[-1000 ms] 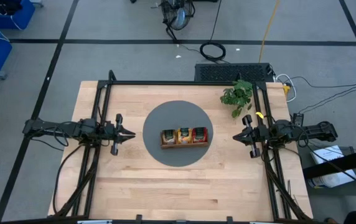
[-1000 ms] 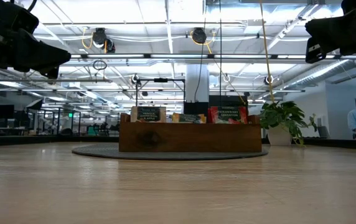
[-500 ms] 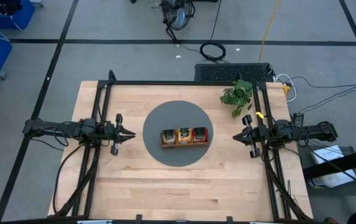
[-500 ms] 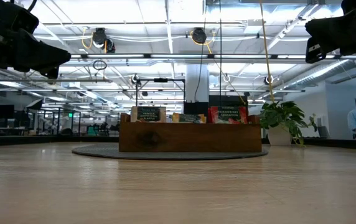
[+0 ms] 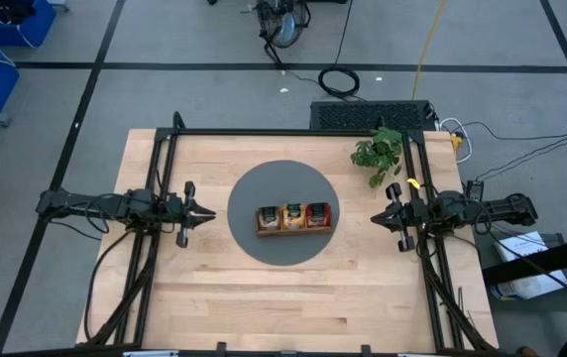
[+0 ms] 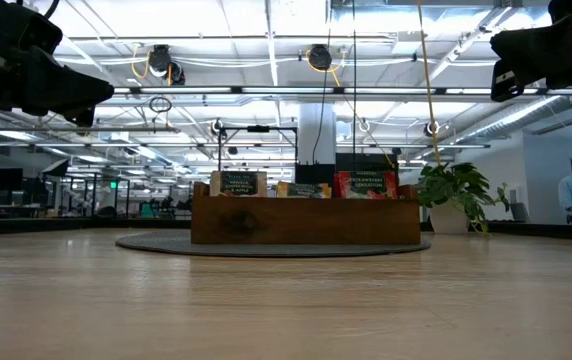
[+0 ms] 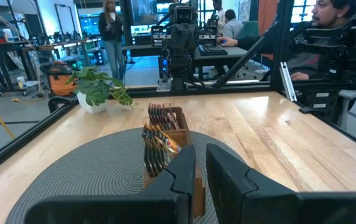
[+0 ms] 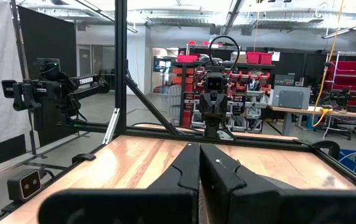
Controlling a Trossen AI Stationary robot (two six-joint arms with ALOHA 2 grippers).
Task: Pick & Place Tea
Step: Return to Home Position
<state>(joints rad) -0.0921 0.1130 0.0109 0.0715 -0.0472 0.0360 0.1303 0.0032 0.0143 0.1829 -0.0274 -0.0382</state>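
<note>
Tea [image 5: 293, 214] filled all three sections of the tray [image 5: 293, 231], so the job looked done; the left gripper [image 5: 208, 211] hung slightly open and the right gripper [image 5: 376, 217] clenched, both empty, well apart from it.

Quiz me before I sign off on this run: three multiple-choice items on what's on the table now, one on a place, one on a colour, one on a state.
1. Where does the wooden tray stand?
A on the floor
B on the round grey mat
C lifted in a gripper

2. What colour are the sachets in the compartment nearest the right arm?
A orange
B blue
C red

3. How are the left gripper and right gripper?
A both empty, off to opposite sides of the mat
B both clamped on the tray
C one carrying a sachet

Answers:
1 B: the high view shows the tray in the mat's middle.
2 C: the red sachets fill that end.
3 A: each hangs clear of the mat, the left slightly open, the right shut, with nothing between their fingers.
</note>
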